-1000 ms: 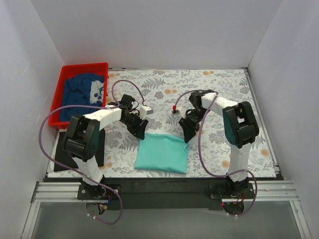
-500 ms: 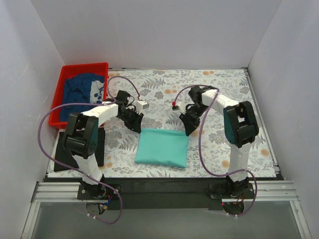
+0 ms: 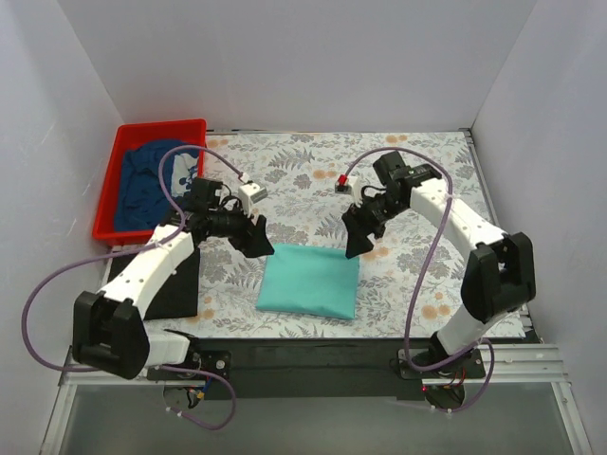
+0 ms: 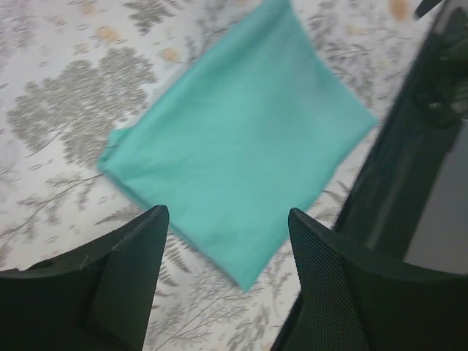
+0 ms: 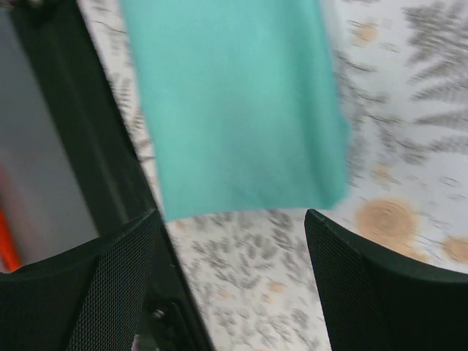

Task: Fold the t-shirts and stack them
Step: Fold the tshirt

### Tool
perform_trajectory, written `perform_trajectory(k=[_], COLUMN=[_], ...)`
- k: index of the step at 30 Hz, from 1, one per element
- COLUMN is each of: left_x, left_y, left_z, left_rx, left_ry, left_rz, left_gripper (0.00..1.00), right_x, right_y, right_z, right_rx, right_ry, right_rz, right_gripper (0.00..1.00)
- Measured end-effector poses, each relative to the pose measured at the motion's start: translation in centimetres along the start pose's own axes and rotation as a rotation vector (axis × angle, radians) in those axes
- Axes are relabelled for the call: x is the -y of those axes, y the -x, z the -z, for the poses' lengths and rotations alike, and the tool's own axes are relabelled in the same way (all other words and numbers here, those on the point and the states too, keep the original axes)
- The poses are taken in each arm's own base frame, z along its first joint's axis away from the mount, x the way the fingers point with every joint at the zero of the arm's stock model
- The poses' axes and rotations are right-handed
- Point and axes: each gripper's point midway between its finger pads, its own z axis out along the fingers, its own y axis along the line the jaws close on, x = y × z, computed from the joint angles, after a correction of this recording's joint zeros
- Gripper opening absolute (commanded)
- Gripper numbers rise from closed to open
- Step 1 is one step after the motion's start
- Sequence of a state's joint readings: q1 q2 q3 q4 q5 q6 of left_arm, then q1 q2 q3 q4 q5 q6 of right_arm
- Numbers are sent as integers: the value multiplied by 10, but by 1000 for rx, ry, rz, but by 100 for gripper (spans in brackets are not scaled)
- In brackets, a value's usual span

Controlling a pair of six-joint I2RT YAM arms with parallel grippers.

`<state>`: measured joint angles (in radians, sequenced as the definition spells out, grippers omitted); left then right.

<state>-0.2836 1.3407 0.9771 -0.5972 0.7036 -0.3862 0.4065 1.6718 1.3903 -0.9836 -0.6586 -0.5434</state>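
A folded teal t-shirt (image 3: 309,282) lies flat on the floral desk (image 3: 441,163), near its front edge between the arms. It is nearly square, its slightly longer side running left to right. The left end effector (image 3: 254,239) and right end effector (image 3: 357,243) hover at its far corners, both wide apart and empty. A navy t-shirt (image 3: 152,185) fills the red bin (image 3: 156,126).

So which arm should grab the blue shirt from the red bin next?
Left, most likely. The blue shirt sits in the red bin on the left side, much nearer the open, empty left gripper. The right gripper, also open, hangs beyond the folded teal shirt, farther away.
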Motion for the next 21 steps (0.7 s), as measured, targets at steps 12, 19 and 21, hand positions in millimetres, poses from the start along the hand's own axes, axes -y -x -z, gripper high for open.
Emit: perform_trajectory(k=[12, 19, 21], left_x=[59, 27, 14], left_y=[-85, -87, -72], left_z=[-52, -84, -93], left_rx=[-235, -291, -268], left_ry=[-308, -266, -261], left_rz=[470, 549, 538], left_gripper=[62, 57, 57], right_x=[-55, -8, 19], right_y=[-53, -56, -41], right_z=[-90, -90, -85], right_rx=[-157, -152, -112], right_ry=[355, 268, 212], right_rz=[-210, -307, -294], right_gripper=[89, 92, 92])
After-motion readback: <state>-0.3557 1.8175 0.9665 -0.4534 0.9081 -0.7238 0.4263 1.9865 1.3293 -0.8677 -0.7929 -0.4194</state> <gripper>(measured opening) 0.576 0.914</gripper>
